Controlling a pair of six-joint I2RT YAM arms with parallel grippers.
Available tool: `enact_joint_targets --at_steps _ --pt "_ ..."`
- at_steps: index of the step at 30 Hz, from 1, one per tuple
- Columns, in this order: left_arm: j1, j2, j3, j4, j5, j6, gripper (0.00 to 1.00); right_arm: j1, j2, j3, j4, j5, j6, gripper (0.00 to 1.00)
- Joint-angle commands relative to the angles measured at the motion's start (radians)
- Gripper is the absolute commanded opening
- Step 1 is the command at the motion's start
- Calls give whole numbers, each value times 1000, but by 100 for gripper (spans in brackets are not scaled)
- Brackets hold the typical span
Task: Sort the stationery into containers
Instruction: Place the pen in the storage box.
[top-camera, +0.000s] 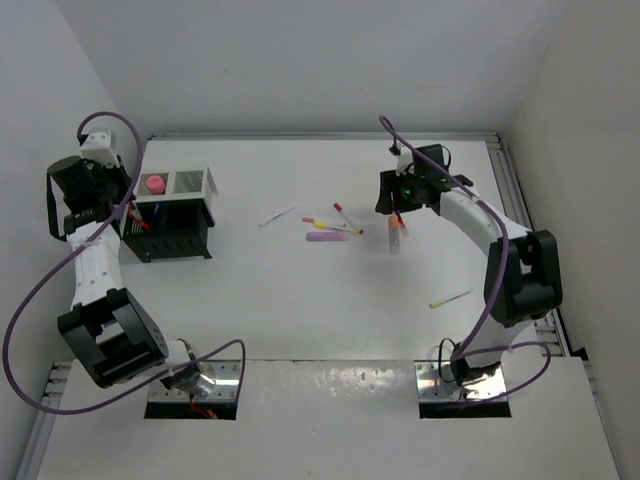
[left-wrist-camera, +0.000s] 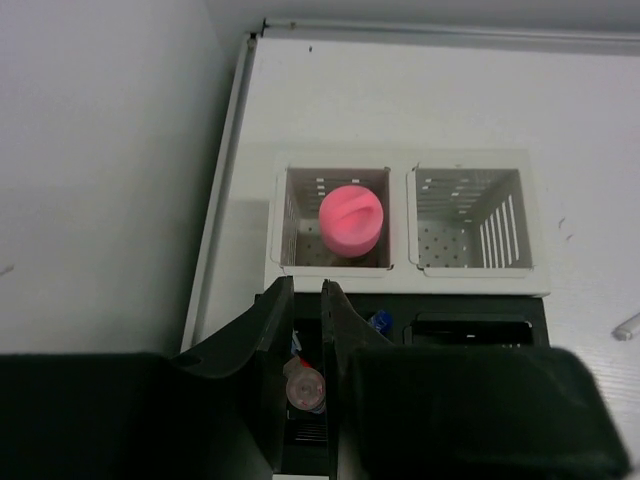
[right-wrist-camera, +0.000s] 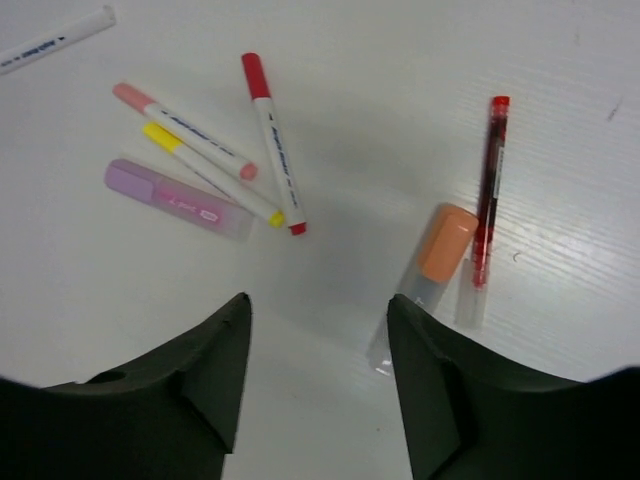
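— The setting?
— A white table (top-camera: 300, 320) boxed in by white walls (top-camera: 300, 60), with two robot arms bolted at its near edge.
— And the containers?
— Far left: a black organizer (top-camera: 178, 240) touches a white perforated bin (left-wrist-camera: 505, 225) of two cells. A round pink piece (left-wrist-camera: 351, 217) sits in the left cell.
— The left gripper (left-wrist-camera: 307, 290)?
— Clenched above the organizer's left compartment, with a reddish pen (left-wrist-camera: 305, 387) end-on between its fingers.
— The right gripper (right-wrist-camera: 318, 305)?
— Released, jaws wide, hovering over the table. Just beside one finger an orange-capped marker (right-wrist-camera: 437, 262) and a red pen (right-wrist-camera: 487, 190) lie side by side. Toward the left arm, a red-capped marker (right-wrist-camera: 272, 140), a pink-capped marker (right-wrist-camera: 185, 130), a yellow-capped marker (right-wrist-camera: 210, 172) and a purple highlighter (right-wrist-camera: 178, 198) lie in a cluster. A white pen (right-wrist-camera: 50, 40) lies beyond them. A pale yellow pen (top-camera: 450, 298) lies well apart, near the right arm.
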Motion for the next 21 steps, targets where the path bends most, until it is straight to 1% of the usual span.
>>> enact_joint_targets --at_steps 1,3,4,5,8,9,11,14,18,21 --pt "16 29 -6 70 -8 2 0 -36 10 -9 54 -6 -40 53" --pt "14 44 -15 75 -5 -19 0 -48 24 -8 57 -8 -51 50" --pt "16 45 -23 88 -5 -24 0 -64 39 -6 60 -18 -66 46" --pt "19 47 -39 95 -5 -27 2 -67 49 -6 63 -21 -74 44" --pt "22 49 -53 93 10 -31 38 -88 98 17 49 -32 -109 37" --pt "22 46 -52 87 16 -31 57 -97 113 33 43 -34 -117 36" --pt "22 41 -49 75 19 -36 68 -107 157 56 22 -26 -138 31" --pt "19 19 -49 75 36 -42 72 -113 194 63 28 -5 -155 28" --pt "16 -7 -55 78 70 -44 73 -114 222 63 54 15 -180 28" --pt "16 -17 -56 73 87 -48 73 -116 253 95 65 26 -172 28"
